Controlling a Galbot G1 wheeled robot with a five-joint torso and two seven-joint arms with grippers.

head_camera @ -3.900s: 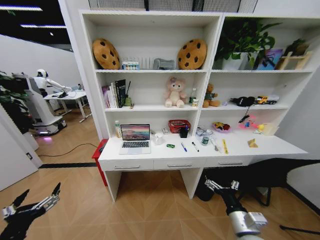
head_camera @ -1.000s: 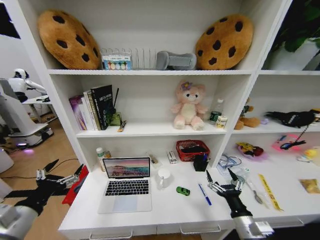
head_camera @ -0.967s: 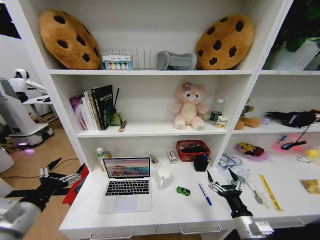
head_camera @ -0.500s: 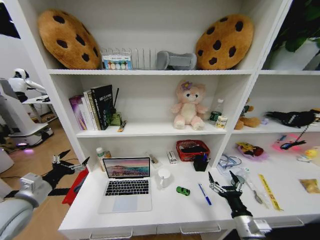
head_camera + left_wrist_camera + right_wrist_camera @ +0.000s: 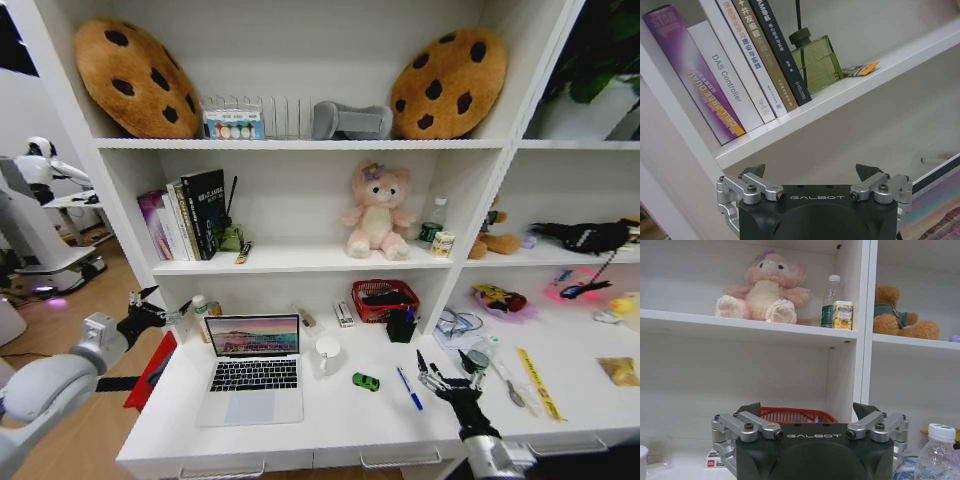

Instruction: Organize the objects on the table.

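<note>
The right gripper [image 5: 444,374] hovered low over the long white desk [image 5: 330,425], its two fingers spread wide and holding nothing. Just to its left lay the slim blue pen [image 5: 408,388], long axis running near-to-far and slightly slanted, so this arm looked the nearer one for it. A little further left sat the tiny green toy car [image 5: 366,381], then the thin silver laptop [image 5: 254,371], lid up, screen lit. Out past the desk's left end, the left gripper [image 5: 160,307] hung released too, level with that screen, fingers parted.
</note>
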